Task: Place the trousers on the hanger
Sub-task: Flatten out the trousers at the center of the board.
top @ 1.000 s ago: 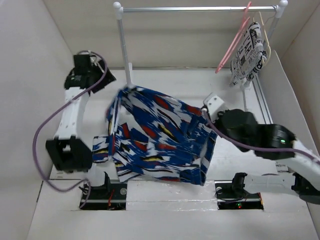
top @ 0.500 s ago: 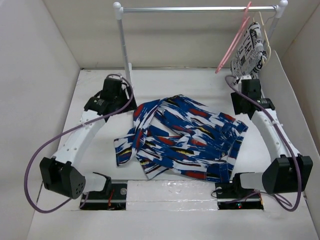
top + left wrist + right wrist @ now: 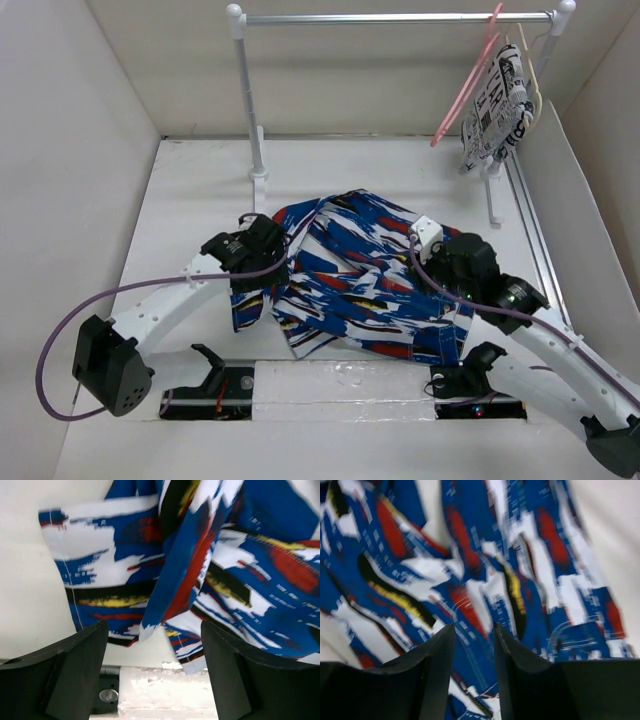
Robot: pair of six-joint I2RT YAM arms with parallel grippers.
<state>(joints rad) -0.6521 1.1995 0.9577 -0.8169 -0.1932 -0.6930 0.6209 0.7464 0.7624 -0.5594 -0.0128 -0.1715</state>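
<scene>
The trousers [image 3: 360, 285], bright blue with white, red, black and yellow splashes, lie crumpled in a heap in the middle of the table. My left gripper [image 3: 262, 262] hovers over their left edge. In the left wrist view it [image 3: 152, 647] is wide open, with the trousers [image 3: 200, 555] beyond its fingertips and nothing between them. My right gripper [image 3: 445, 270] is over the heap's right side. In the right wrist view it [image 3: 472, 650] is open by a narrow gap just above the trousers [image 3: 470, 570], which look blurred. The pink hanger [image 3: 465, 85] hangs on the rail at the back right.
A white garment with black print [image 3: 495, 100] hangs on a cream hanger next to the pink one. The rail's left post [image 3: 247, 100] stands behind the heap and its right post [image 3: 492, 195] near the right wall. White walls enclose the table.
One second ago the trousers were held by the right gripper alone. They then dropped into a heap as the arms drew back. Both grippers have since come down over it, and the right jaws have widened.
</scene>
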